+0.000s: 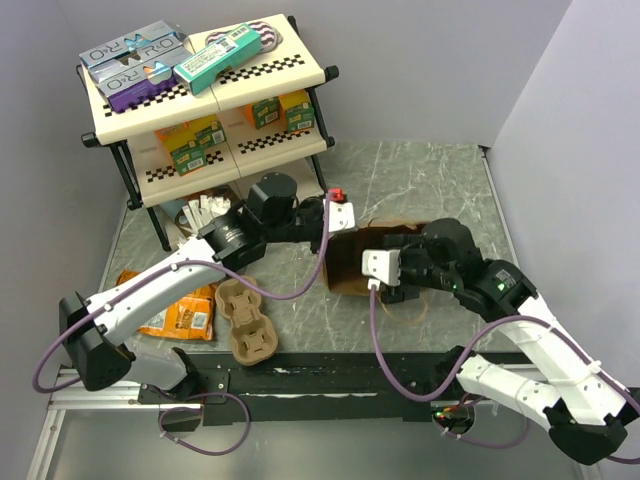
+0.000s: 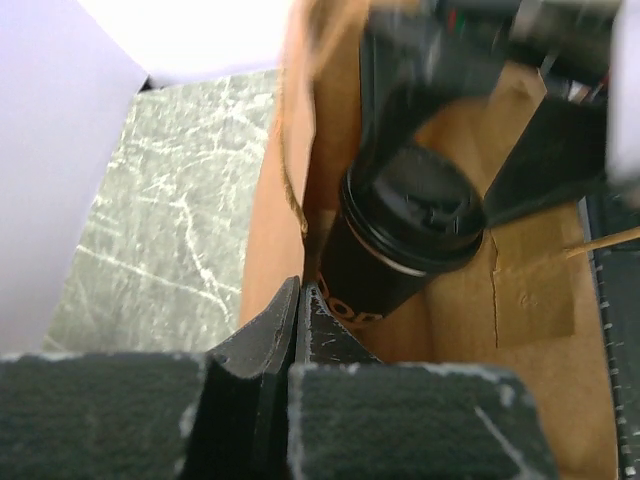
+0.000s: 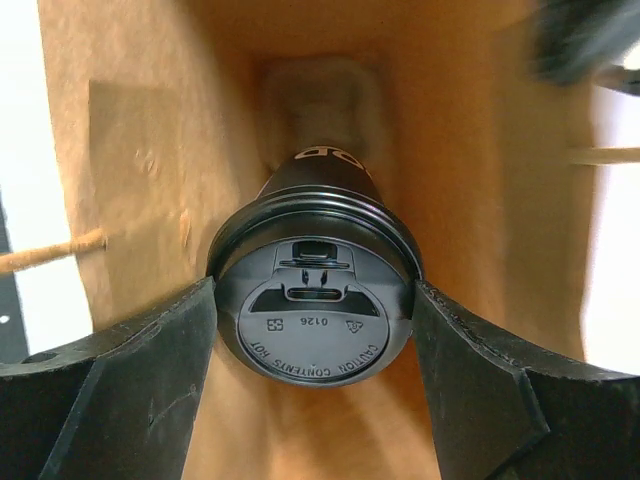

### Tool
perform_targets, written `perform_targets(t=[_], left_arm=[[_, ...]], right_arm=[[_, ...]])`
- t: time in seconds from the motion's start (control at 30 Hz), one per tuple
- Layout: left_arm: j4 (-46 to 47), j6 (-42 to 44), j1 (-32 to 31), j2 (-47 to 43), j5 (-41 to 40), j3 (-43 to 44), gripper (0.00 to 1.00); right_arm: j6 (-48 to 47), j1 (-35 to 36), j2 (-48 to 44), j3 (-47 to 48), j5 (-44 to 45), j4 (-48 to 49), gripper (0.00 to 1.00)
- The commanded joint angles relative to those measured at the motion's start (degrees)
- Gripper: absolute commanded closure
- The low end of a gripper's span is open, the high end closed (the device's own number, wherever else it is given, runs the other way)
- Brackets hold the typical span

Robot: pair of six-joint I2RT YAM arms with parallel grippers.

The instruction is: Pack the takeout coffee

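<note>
Right gripper (image 3: 315, 300) stands wide, both fingers clamped on the lid (image 3: 315, 330) of the cup (image 2: 400, 245), which hangs inside the bag (image 3: 140, 150), while left gripper (image 2: 300, 300) pinches the bag rim, we judge to keep its mouth open.

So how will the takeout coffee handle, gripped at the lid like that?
The lid looks like smooth plastic, so the jaws of the right gripper may slip or pop it off. The takeout coffee tapers to a narrow base: probably tippy when released. The paper bag looks thin-walled, likely little support.
</note>
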Motion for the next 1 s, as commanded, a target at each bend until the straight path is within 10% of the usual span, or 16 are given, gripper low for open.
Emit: perform_targets(t=[0.0,0.97], left_arm=[[4.75,-5.1,-0.12,-3.76,2.04,-1.34,0.99],[8.53,-8.89,-4.78,-5.35,3.54,-2.83,0.99]], right_arm=[[0.95,2.71,-3.57,-3.32,1.19,1.61,1.0],[3.68,8.17,-2.25,-11.23,21.05,3.44,1.0]])
